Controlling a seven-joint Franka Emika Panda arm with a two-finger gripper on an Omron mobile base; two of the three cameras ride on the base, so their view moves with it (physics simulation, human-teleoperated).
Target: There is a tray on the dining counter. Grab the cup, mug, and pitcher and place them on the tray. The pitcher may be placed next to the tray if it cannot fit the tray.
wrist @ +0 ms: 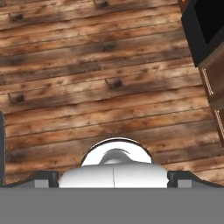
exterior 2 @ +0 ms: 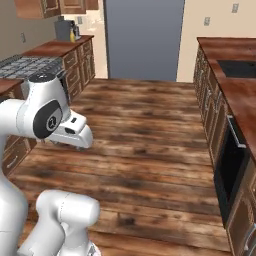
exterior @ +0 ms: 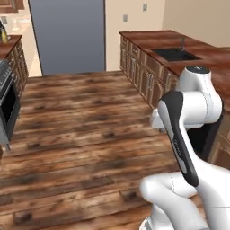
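While wide open and empty, tool [wrist: 113,179] above wooden floor [wrist: 96,65], dark sink basin [exterior: 175,54] in counter [exterior: 148,38] beyond

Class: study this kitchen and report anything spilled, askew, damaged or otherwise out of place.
Nothing stands out. The wooden floor is bare and unstained, the cabinet doors are shut, and the sink counter looks tidy. The end effector hangs open over the floor, holding nothing.

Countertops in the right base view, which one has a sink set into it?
The right-hand counter: a dark sink is sunk into its top. The left counter carries a coffee machine instead.
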